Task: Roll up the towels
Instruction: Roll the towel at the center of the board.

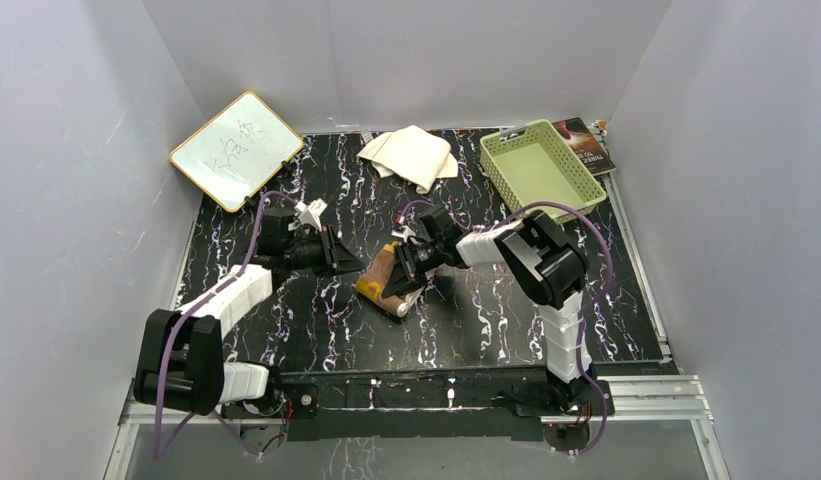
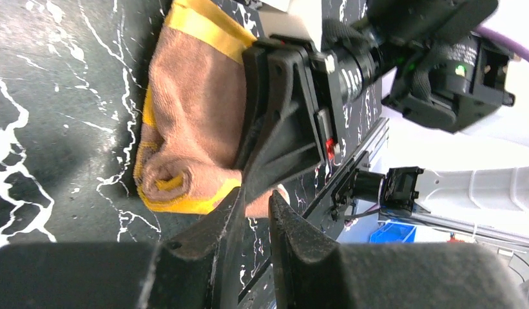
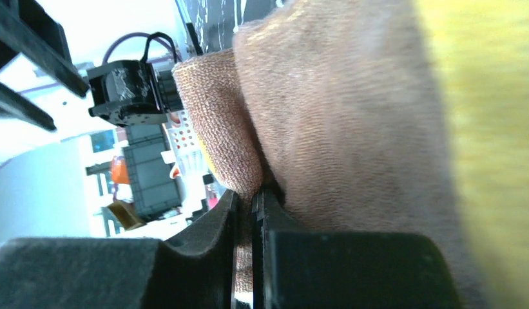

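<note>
From above, the orange and brown towel (image 1: 384, 287) lies on the black marbled tabletop (image 1: 316, 330), to the left of the green basket (image 1: 501, 178) and nearer to the arms than it. It is partly rolled, and its loose end points toward the arms. The right fingers (image 1: 406, 274) are on the top of this roll. The left fingers (image 1: 342, 256) are just beside the roll, on the side far from the basket. The cream towel (image 1: 411, 155) lies folded loosely just left of the basket, at the back of the tabletop. A whiteboard (image 1: 236, 150) is well to the left of the basket, and a book (image 1: 589, 145) lies behind it on the right.

In the left wrist view, the left fingers (image 2: 294, 238) have only a narrow gap and nothing is between them. The towel (image 2: 191, 116) shows its rolled end with a yellow edge. The right fingers (image 2: 281, 129) press on its side.

In the right wrist view, the right fingers (image 3: 203, 238) are closed almost together and pinch a fold of the brown cloth (image 3: 326, 116).
</note>
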### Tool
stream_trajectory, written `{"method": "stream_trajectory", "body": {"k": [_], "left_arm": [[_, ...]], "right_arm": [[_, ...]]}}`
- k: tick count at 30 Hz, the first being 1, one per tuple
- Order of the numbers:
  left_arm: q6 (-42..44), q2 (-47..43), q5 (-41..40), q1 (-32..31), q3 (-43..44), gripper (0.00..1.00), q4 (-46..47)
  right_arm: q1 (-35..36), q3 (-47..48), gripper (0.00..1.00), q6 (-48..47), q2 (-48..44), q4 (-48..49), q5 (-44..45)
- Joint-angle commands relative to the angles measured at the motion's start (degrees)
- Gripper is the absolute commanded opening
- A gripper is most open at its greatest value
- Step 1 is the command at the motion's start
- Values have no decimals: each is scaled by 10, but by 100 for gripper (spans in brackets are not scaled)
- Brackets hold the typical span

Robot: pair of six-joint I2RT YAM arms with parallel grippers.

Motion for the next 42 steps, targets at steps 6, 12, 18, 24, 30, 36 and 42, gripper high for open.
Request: {"method": "stream_trajectory", "body": {"k": [6,12,18,24,30,36,42], "left_arm": [[-60,44,15,-42,-34,14,102],[-97,106,12,-68,-53,13,186],[-138,154,11,-80,-61,13,277],[-120,175,-54,-81,-71,10,264],[-92,187,-128,-81,-88,7,236],[-77,227,-137,-83,-99,5,248],[-73,261,-129,-86,-100,5,262]], "right_arm": [[-34,52,0,17,71,-44,3],[-34,45,0,15,95,-48,15],[-34,52,0,-6,101,-78,27],[-34,56,0,-20,97,-98,41],[-32,84,25,-96,59,-172,118],[-26,107,52,-163,-21,-224,220],[3,55,56,-240,-131,-188,313]]}}
